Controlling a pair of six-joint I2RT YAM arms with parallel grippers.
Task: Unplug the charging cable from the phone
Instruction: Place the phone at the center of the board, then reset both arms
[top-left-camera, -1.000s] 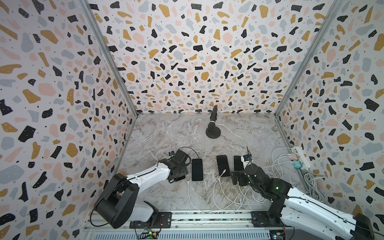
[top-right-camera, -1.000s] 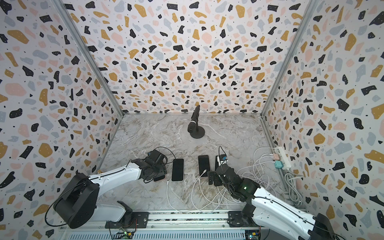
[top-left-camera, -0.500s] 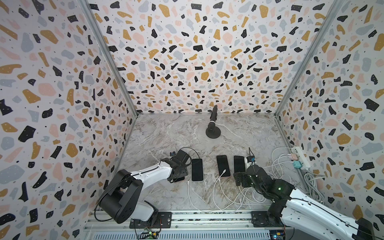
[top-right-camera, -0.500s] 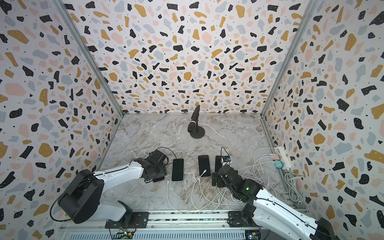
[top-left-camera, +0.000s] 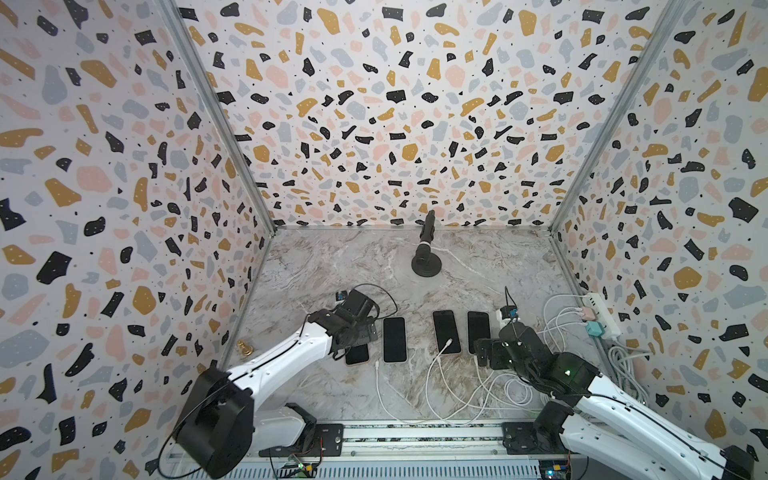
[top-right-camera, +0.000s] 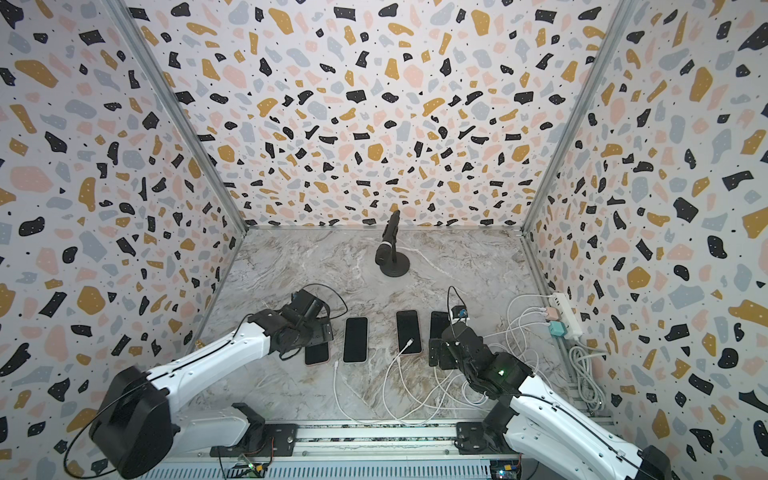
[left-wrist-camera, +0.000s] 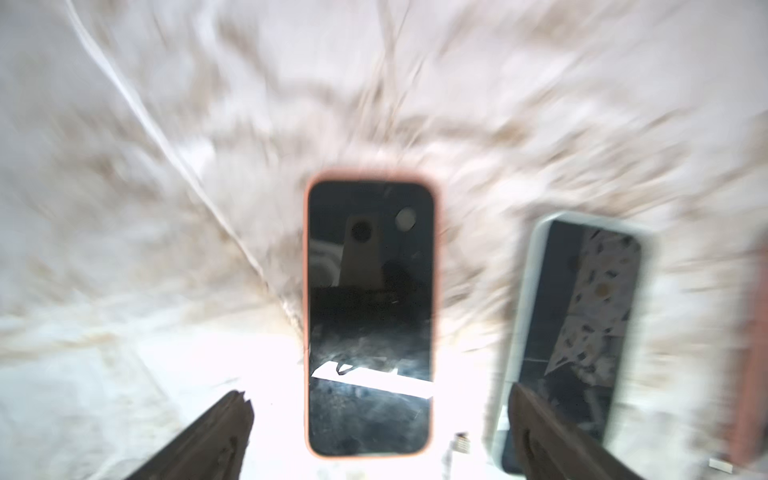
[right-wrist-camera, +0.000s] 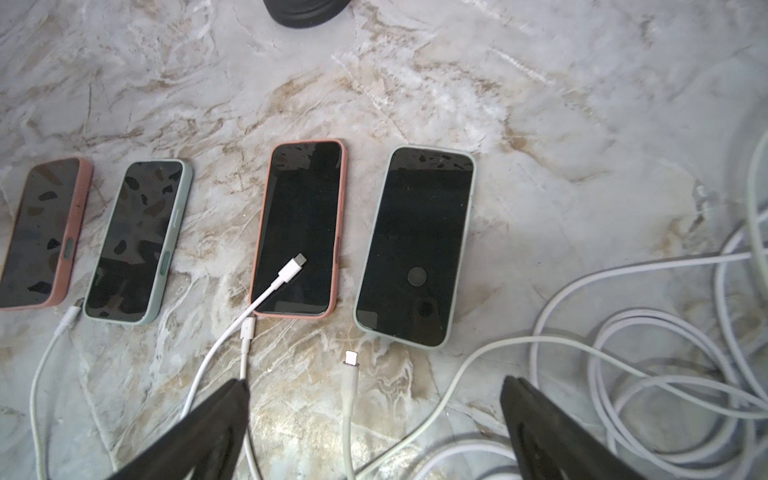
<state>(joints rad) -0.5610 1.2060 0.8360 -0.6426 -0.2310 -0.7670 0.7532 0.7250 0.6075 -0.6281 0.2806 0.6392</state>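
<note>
Though both apart, left pincer (left-wrist-camera: 378, 390) over seemingly unplugged coral phone (left-wrist-camera: 370, 270), right pincer (right-wrist-camera: 374, 382) above cables (right-wrist-camera: 350, 390)

Seen from above in both top views: reaching forward and inward with the white left arm (top-left-camera: 286, 356), black wrist tipped downward, left gripper (top-left-camera: 362, 336) held low, jaws spread wide. In the left wrist view, dark fingers (left-wrist-camera: 216, 432) far apart, gripping nothing. Reaching forward with the white right arm (top-left-camera: 619, 411), elbow folded, right gripper (top-left-camera: 488, 353) held low, jaws wide apart and holding nothing; likewise spread in the right wrist view.
</note>
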